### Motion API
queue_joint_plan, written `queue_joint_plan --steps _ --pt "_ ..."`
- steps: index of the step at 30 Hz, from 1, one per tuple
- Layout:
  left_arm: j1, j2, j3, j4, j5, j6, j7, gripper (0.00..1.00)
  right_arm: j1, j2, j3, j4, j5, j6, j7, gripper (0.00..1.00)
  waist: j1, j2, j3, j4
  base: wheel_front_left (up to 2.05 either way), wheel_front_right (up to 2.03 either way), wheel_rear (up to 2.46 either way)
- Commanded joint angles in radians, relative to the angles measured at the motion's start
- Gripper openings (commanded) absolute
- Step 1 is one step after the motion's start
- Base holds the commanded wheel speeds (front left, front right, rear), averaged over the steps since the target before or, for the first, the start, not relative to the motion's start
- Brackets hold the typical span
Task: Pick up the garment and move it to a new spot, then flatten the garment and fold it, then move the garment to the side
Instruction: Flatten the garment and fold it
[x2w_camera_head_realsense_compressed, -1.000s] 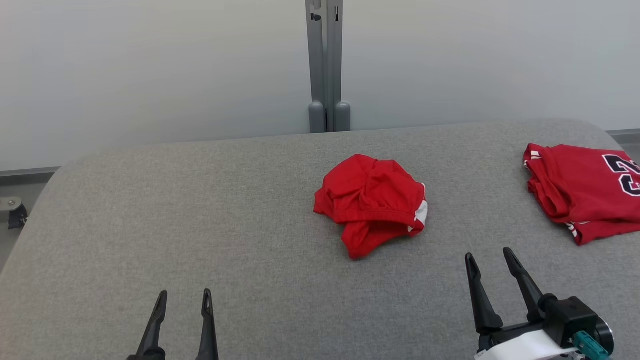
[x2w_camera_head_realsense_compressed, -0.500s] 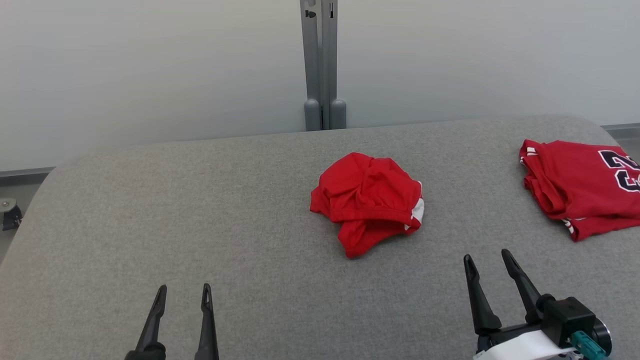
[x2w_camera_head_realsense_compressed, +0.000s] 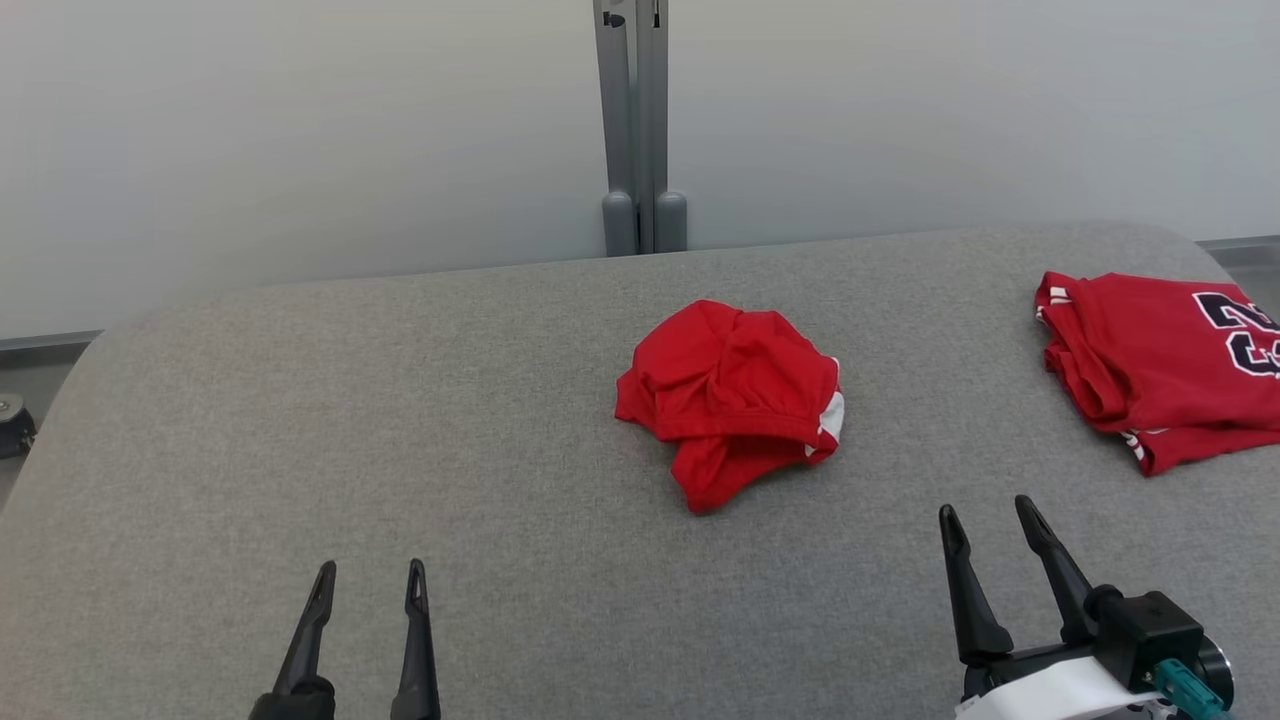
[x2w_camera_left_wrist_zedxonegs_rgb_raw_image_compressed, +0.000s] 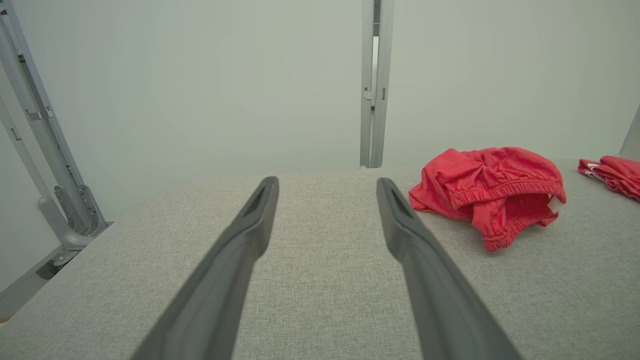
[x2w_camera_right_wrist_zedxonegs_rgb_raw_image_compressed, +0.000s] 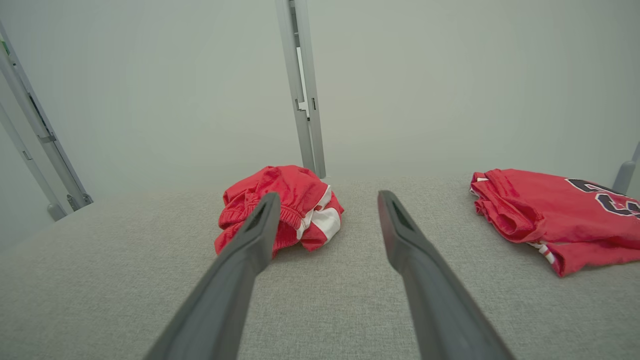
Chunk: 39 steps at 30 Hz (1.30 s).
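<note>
Crumpled red knit garment (x2w_camera_head_realsense_compressed: 733, 398) with white trim and gathered elastic hem, bunched mid-table on coarse grey woven tabletop (x2w_camera_head_realsense_compressed: 400, 440). Folded red jersey (x2w_camera_head_realsense_compressed: 1160, 365), dark numerals, far right. Left gripper (x2w_camera_head_realsense_compressed: 369, 580) and right gripper (x2w_camera_head_realsense_compressed: 985, 515): jaws apart, empty, near edge.

Red garment (x2w_camera_head_realsense_compressed: 730, 400) (white trim); grey table (x2w_camera_head_realsense_compressed: 400, 420); red jersey (x2w_camera_head_realsense_compressed: 1160, 365).
</note>
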Motion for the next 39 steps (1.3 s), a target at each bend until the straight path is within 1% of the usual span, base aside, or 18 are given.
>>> queue_joint_plan --steps 1,22,26,30,34,39 --pt "-0.014 0.001 0.000 0.001 0.007 -0.001 0.000 1.00 -0.010 -0.003 -0.003 0.002 0.000 0.000 -0.002 1.00 0.0000 0.0000 0.001 -0.001 0.00 0.00 0.00" --pt "-0.015 0.001 -0.013 0.003 0.019 -0.009 0.000 1.00 -0.004 -0.003 -0.014 -0.007 0.010 0.000 -0.002 1.00 0.0000 0.0000 0.009 -0.004 0.00 0.00 0.00" --pt "-0.033 0.001 -0.028 0.018 0.028 -0.031 0.000 1.00 -0.013 -0.003 -0.010 -0.008 0.007 0.000 -0.002 1.00 0.0000 0.0000 0.021 -0.012 0.00 0.00 0.00" --pt "-0.058 0.001 -0.061 0.056 0.043 -0.064 0.000 1.00 -0.033 -0.003 -0.005 -0.007 -0.004 0.000 -0.002 1.00 0.0000 0.0000 0.044 -0.039 0.00 0.00 0.00" --pt "-0.120 0.003 -0.112 0.131 0.072 -0.109 0.000 1.00 -0.052 -0.003 -0.001 -0.014 -0.017 0.000 -0.002 1.00 0.0000 0.0000 0.079 -0.075 0.00 0.00 0.00" --pt "-0.221 0.003 -0.172 0.222 0.060 -0.140 0.000 1.00 -0.074 -0.004 -0.006 -0.027 -0.025 0.000 -0.002 1.00 0.0000 0.0000 0.152 -0.115 0.00 0.00 0.00"
